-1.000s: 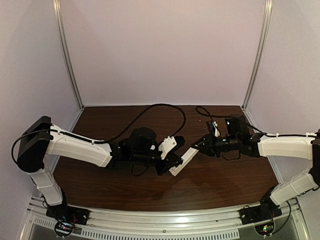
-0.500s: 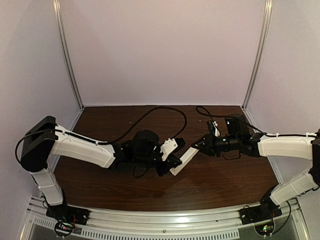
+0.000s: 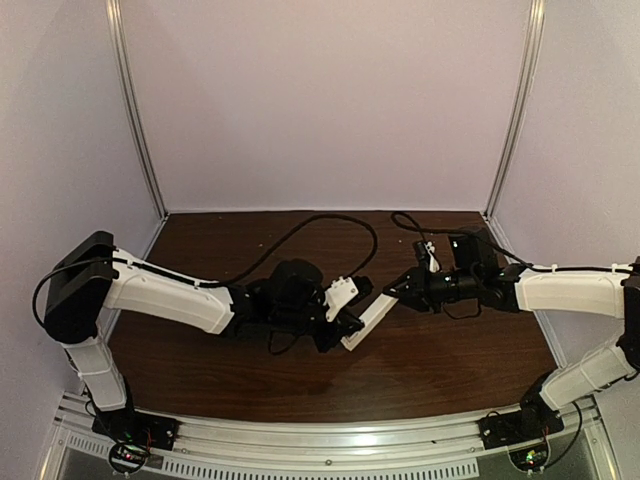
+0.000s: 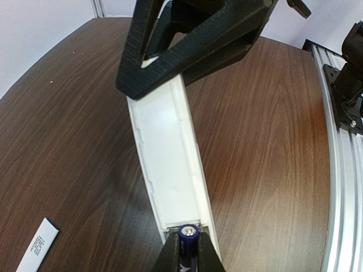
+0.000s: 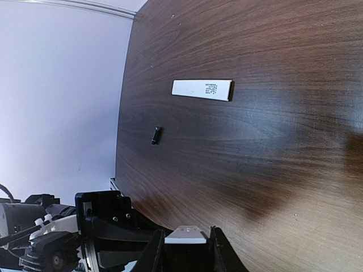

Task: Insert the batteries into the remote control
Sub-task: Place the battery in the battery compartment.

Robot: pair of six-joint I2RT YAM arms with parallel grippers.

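My right gripper (image 3: 391, 293) is shut on the far end of the white remote control (image 3: 367, 318) and holds it tilted above the table; that end shows between its fingers in the right wrist view (image 5: 185, 234). My left gripper (image 3: 346, 326) is shut on a bluish-purple battery (image 4: 189, 238), whose metal tip sits right at the near, open end of the remote (image 4: 170, 141). I cannot tell whether they touch. The second battery (image 5: 156, 135), small and dark, lies on the table.
A thin flat white strip (image 5: 202, 89) with small print lies on the wood, also in the left wrist view (image 4: 38, 243). A metal rail (image 4: 340, 170) borders the table's near edge. Black cables (image 3: 330, 222) trail across the back.
My left arm has shifted right, bringing the battery closer to the remote's near end. My right arm and the remote have stayed nearly still.
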